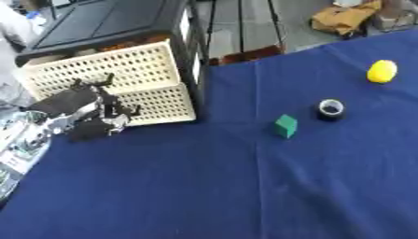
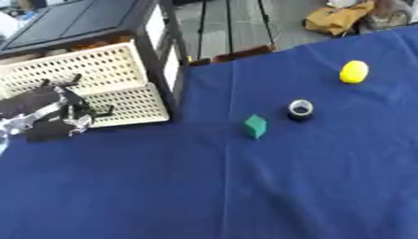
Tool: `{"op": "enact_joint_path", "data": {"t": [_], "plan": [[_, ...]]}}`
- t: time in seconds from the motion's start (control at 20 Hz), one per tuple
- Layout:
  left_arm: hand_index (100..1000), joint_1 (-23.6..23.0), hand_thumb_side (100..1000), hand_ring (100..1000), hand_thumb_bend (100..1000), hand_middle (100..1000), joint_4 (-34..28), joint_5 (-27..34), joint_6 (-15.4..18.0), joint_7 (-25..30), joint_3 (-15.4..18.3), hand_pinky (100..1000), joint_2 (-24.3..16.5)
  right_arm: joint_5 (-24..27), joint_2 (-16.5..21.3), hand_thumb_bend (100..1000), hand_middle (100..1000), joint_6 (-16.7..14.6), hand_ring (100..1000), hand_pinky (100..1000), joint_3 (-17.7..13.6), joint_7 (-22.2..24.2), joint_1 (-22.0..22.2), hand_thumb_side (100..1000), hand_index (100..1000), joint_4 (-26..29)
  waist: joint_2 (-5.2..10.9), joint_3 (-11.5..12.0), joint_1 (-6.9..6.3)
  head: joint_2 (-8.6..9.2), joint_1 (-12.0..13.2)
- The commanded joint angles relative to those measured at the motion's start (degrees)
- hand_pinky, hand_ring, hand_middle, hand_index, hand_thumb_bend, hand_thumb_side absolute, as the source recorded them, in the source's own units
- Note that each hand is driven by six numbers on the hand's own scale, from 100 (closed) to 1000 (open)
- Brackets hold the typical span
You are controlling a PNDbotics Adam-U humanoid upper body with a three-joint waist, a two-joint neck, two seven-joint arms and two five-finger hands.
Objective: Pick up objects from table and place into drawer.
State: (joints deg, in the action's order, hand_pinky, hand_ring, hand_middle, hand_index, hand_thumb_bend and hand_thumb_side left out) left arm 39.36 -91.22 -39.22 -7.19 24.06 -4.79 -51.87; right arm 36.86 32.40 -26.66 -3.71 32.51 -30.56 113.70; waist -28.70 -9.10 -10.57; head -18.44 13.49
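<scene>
Currently, left hand (image 1: 91, 112): at the left of the frame, just in front of the lower drawer, low over the blue cloth; the fingers (image 1: 104, 81) look spread and partly curled, and whether they hold anything cannot be told.
Right hand: shows in neither view.
Drawer unit (image 1: 122, 21): a black frame at the upper left, standing on the bench.
Upper drawer (image 1: 106, 65): cream, perforated front, pulled out toward the camera.
Lower drawer (image 1: 159, 105): cream, perforated front, under the upper one, shut.
Bench (image 1: 212, 186): covered with a dark blue cloth that fills most of the frame.
Green block (image 1: 286, 126): small cube near the middle, right of the drawers and well apart from them.
Tape roll (image 1: 330, 109): black ring with a pale core, just up and right of the green block, not touching it.
Yellow object (image 1: 381, 71): rounded, lemon-like, upper right, apart from the tape roll.
</scene>
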Motion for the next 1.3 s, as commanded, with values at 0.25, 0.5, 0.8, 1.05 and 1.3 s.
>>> {"op": "enact_joint_path", "data": {"t": [0.25,0.5,0.8,1.05,1.3], "plan": [[691,1.03,1000,427,100,480,0.0,-0.03,-0.89,-3.24,0.91,162,-1.45,-1.25,0.25,100,502,-0.11,601,426,-0.06,0.49,-0.61,977,581,0.89,0.88,-0.27,0.13,1.13,0.22],[682,1.27,1000,407,100,461,0.02,1.49,-1.06,-5.82,0.87,133,-1.36,-1.16,0.18,100,501,-0.3,601,426,0.0,0.65,-0.69,974,582,0.89,0.82,-0.51,0.22,1.1,0.35],[661,0.1,1000,405,100,437,-0.05,0.34,1.0,0.12,-1.13,206,-1.83,-0.97,0.14,100,502,-0.25,602,427,-0.09,0.73,-0.06,972,583,0.89,1.56,-0.15,0.51,0.19,0.22],[670,-4.32,1000,418,100,443,-8.79,-2.28,6.45,12.17,-1.43,240,-3.74,-0.37,0.46,100,506,0.04,605,432,-0.56,-0.23,1.04,969,584,0.89,3.21,1.47,1.17,-1.66,-0.94],[672,-10.3,1000,439,100,470,-21.64,1.45,9.96,15.21,1.09,237,-4.94,1.47,1.06,100,512,0.96,610,438,-0.88,-1.49,1.54,962,587,0.89,5.58,3.44,1.84,-3.67,-2.82]]}}
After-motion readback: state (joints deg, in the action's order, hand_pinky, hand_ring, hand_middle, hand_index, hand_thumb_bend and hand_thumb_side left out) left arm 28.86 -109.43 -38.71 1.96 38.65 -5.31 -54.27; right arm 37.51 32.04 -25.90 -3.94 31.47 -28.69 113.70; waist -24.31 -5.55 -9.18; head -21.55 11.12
